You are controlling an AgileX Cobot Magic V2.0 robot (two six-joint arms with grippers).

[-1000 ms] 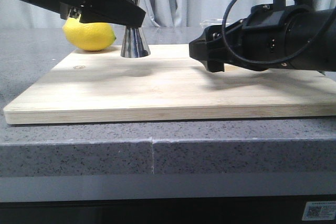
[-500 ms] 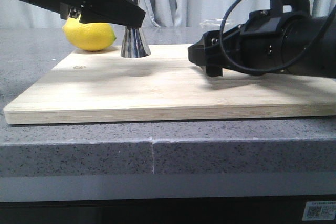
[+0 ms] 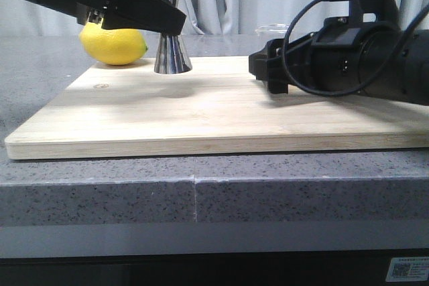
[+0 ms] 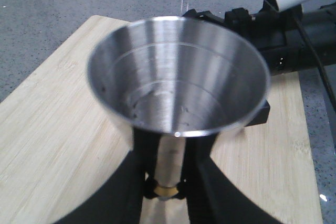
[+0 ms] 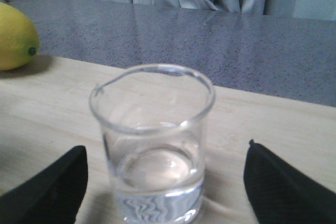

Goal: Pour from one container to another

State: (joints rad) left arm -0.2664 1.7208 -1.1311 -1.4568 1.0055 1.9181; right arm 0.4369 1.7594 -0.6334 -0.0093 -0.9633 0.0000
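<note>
The steel jigger (image 3: 173, 57) is held in the air over the far left part of the wooden board (image 3: 201, 122). My left gripper (image 3: 173, 25) is shut on its narrow waist. In the left wrist view the jigger's open cup (image 4: 178, 82) fills the frame, and black fingers (image 4: 197, 171) press either side of the gold band. The glass beaker (image 5: 155, 145) stands upright on the board with a little clear liquid at its bottom. My right gripper (image 5: 165, 150) is open, one finger on each side of the beaker and apart from it. In the front view only the beaker's rim (image 3: 271, 29) shows behind my right gripper (image 3: 267, 75).
A yellow lemon (image 3: 114, 43) lies at the board's far left corner, just behind the jigger, and shows too in the right wrist view as the lemon (image 5: 16, 38). The board rests on a grey speckled counter (image 3: 201, 192). Curtains hang behind.
My right gripper has shifted a little to the right and away from the camera, toward the beaker. The left gripper and jigger have not moved.
</note>
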